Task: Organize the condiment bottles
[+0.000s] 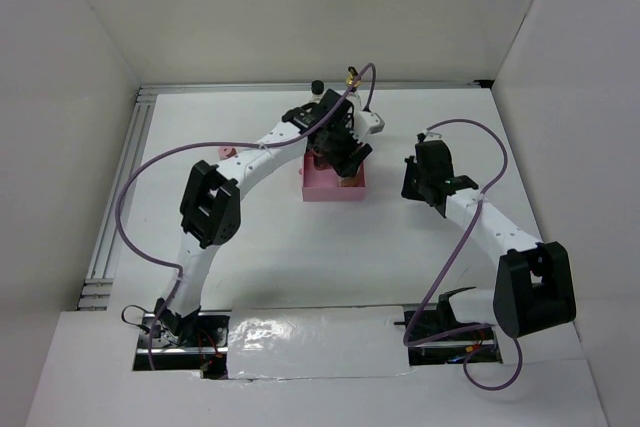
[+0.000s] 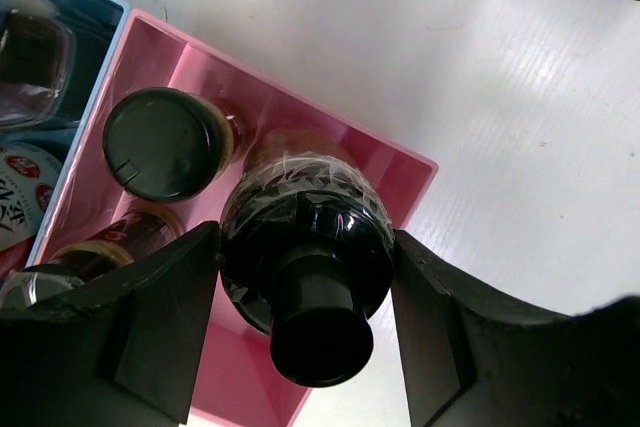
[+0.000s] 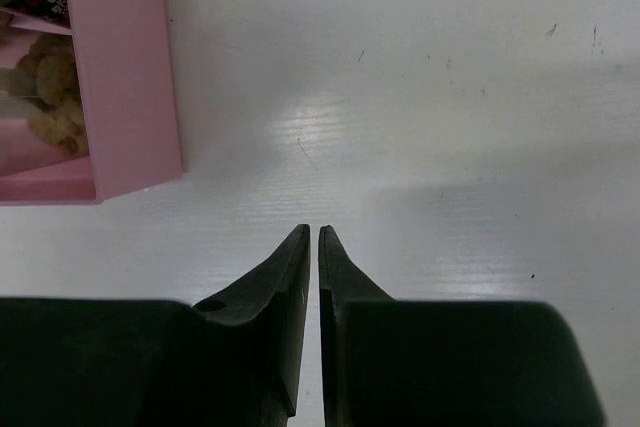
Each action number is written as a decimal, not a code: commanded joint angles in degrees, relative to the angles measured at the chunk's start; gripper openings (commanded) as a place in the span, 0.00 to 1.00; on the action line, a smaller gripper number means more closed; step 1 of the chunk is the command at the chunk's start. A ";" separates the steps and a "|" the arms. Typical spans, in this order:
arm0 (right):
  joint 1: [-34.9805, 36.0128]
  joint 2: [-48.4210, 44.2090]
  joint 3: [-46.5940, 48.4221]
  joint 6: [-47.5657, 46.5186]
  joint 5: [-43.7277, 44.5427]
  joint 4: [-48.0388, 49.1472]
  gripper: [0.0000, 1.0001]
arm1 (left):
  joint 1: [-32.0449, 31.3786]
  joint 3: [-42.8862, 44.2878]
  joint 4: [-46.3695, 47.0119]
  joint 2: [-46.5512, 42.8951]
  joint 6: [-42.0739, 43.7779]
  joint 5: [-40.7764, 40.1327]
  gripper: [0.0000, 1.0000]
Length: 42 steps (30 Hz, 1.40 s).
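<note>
My left gripper [image 2: 305, 247] is shut on a dark bottle [image 2: 305, 217] with a black cap, holding it upright in the right corner of the pink tray [image 2: 405, 162]. A short black-capped jar [image 2: 165, 144] stands beside it in the tray, and another jar [image 2: 110, 245] is nearer the camera. In the top view the left gripper [image 1: 338, 152] covers the pink tray [image 1: 333, 190]. A gold-capped bottle [image 1: 352, 75] and a black-capped one [image 1: 316, 85] stand at the back. My right gripper [image 3: 313, 232] is shut and empty over bare table right of the tray; it also shows in the top view [image 1: 422, 175].
A blue tray [image 2: 95, 67] adjoins the pink one on the left and holds a red-labelled item [image 2: 18, 197]. A pink-capped thing [image 1: 226, 153] sits left of the left arm. White walls close in the table on three sides.
</note>
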 commanded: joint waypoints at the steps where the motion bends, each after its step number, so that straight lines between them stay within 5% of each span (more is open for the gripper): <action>1: -0.41 -0.43 0.21 -0.40 -0.29 0.18 0.15 | -0.35 1.35 2.95 0.70 -0.41 0.75 0.00; 16: -0.32 -0.79 0.21 -0.49 -0.12 -0.17 0.23 | -0.35 1.88 1.72 -0.09 -1.02 1.19 0.85; 27: -0.41 -1.40 0.21 -0.67 -0.73 -0.17 0.23 | -0.35 3.99 0.14 -3.07 -1.64 1.63 0.99; 42: -0.06 -1.22 0.91 -1.11 -1.88 0.18 0.25 | 1.93 2.33 -4.87 -18.27 -6.63 -0.13 0.99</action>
